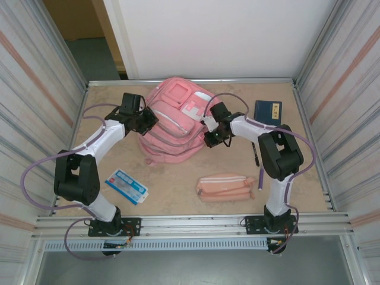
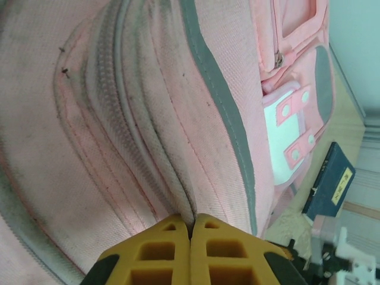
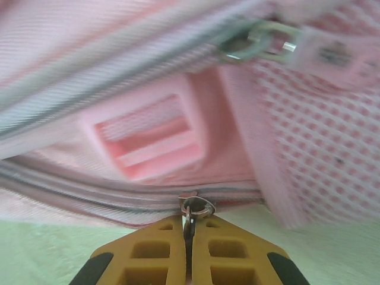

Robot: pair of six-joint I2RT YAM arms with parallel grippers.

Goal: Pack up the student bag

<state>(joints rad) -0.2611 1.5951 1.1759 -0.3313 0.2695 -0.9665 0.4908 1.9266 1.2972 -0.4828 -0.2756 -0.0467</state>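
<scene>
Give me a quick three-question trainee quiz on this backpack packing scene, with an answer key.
1. True or false: the right gripper is shut on a zipper pull of the student bag.
2. Which lies nearest the right arm's base? A dark blue book, B pink pencil pouch, C blue-and-white packet.
3. Fill in: the left gripper pinches a fold of the bag's ____.
Key: 1 true; 2 B; 3 fabric.
</scene>
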